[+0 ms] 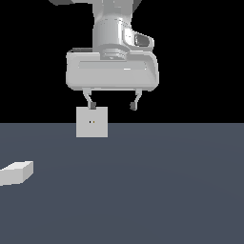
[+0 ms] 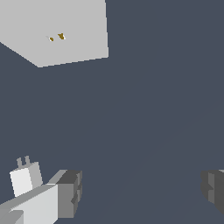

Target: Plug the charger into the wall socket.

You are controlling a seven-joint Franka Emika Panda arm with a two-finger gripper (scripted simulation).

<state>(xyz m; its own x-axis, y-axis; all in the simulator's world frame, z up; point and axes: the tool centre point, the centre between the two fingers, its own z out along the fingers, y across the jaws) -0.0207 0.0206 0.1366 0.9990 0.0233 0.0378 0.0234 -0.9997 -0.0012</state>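
Observation:
The charger (image 1: 16, 172) is a small white block lying on the dark floor at the exterior view's left; in the wrist view the charger (image 2: 26, 180) shows two short prongs at one end. The wall socket (image 1: 91, 122) stands upright as a pale square plate with two tiny holes; the wrist view shows the wall socket (image 2: 65, 30) with its two holes. My gripper (image 1: 113, 105) hangs above the floor, open and holding nothing, one fingertip just in front of the plate's upper edge. In the wrist view the gripper (image 2: 141, 191) has the charger beside it, outside one finger.
A flat dark blue-grey floor (image 1: 157, 190) runs under everything, with black background behind it. No other objects show.

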